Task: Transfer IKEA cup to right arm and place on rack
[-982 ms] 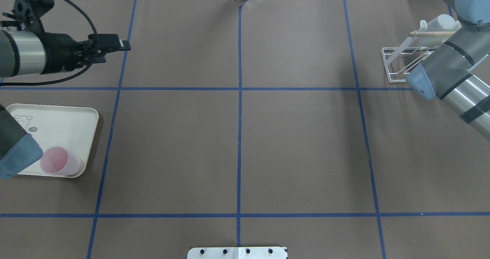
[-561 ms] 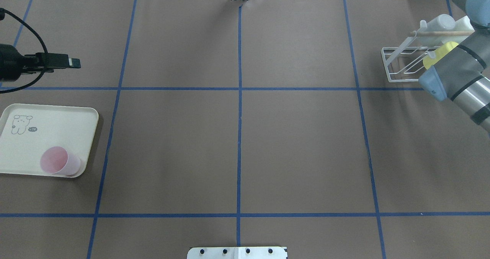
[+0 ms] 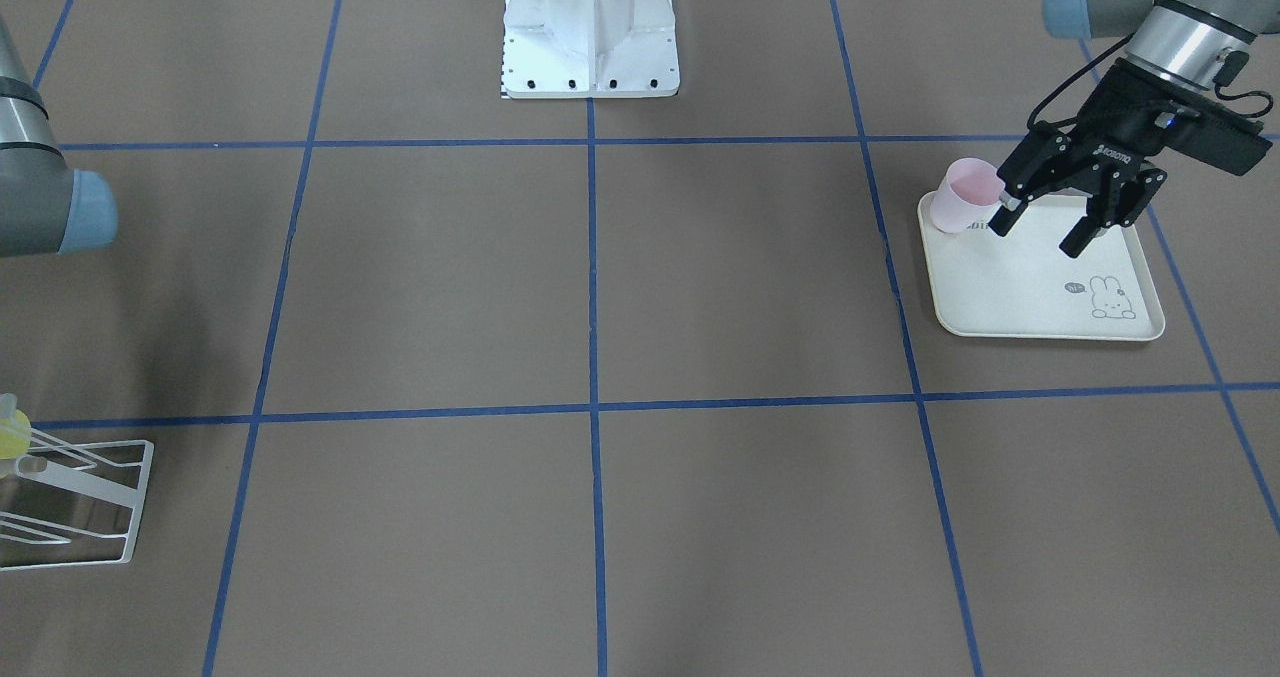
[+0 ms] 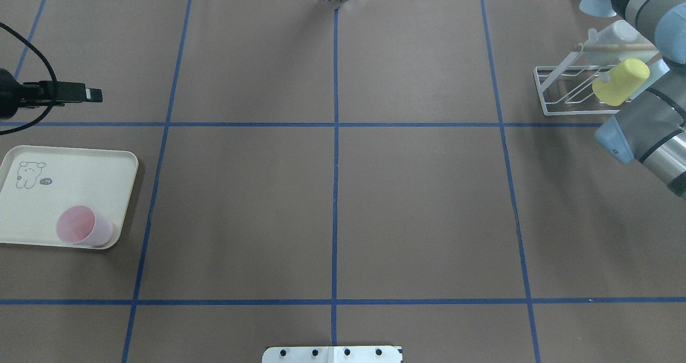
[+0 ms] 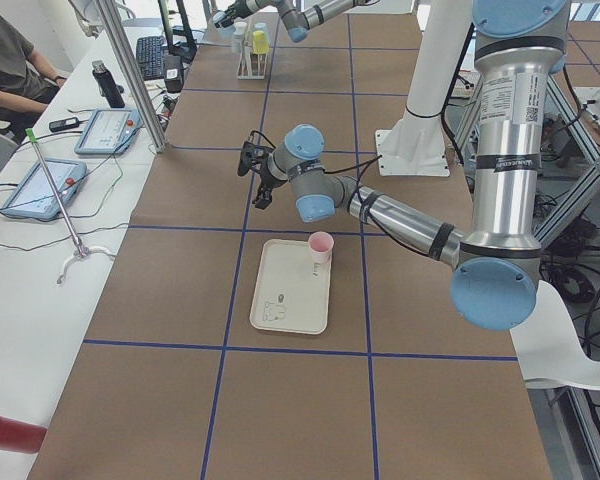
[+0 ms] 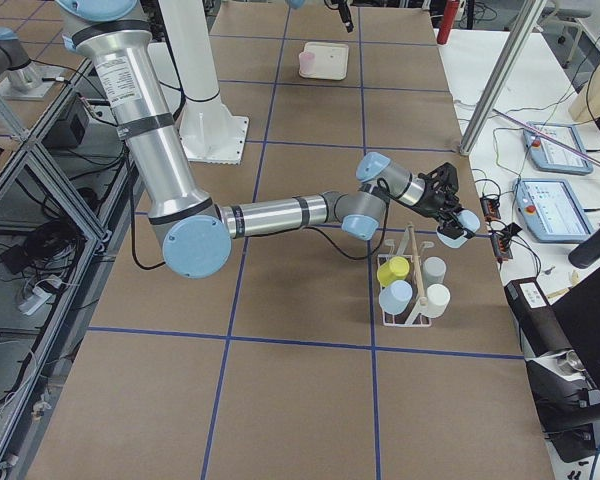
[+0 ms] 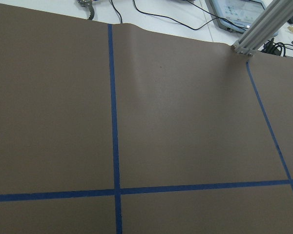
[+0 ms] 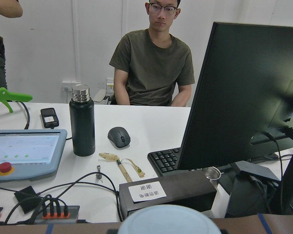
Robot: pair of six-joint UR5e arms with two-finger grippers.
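Now draws the left gripper [image 3: 1035,240] a little further toward the left edge of the overhead view than 0.6 s ago, and far back from its reach a second ago. Keeps its jaws spread wide with nothing between them, raised above the tabletop [image 4: 418,202] near the tray [image 4: 80,164]. Leaves the pink cup [image 4: 80,224] upright in the tray's robot-side corner toward the middle of the tabletop, exactly where it stood in both earlier frames.

Swings the right arm [image 4: 643,132] clear of the rack [image 4: 540,92]. Uncovers the yellow cup [image 4: 621,81] in full, after it was half hidden 0.6 s ago and wholly covered by the elbow before that. Brings the blue cup [image 4: 592,6] lower into the overhead view's top right corner, where only a sliver showed 0.6 s ago. Holds that cup in the right gripper [image 6: 452,215], fingers closed on it, just beyond the rack toward the tabletop's far edge and apart from the rack. Shows a pale-blue round edge of the cup at the bottom of the right wrist view, with a seated person and a monitor behind it. Finds four cups already on the rack in the right-side view: yellow, pale blue, grey and white.
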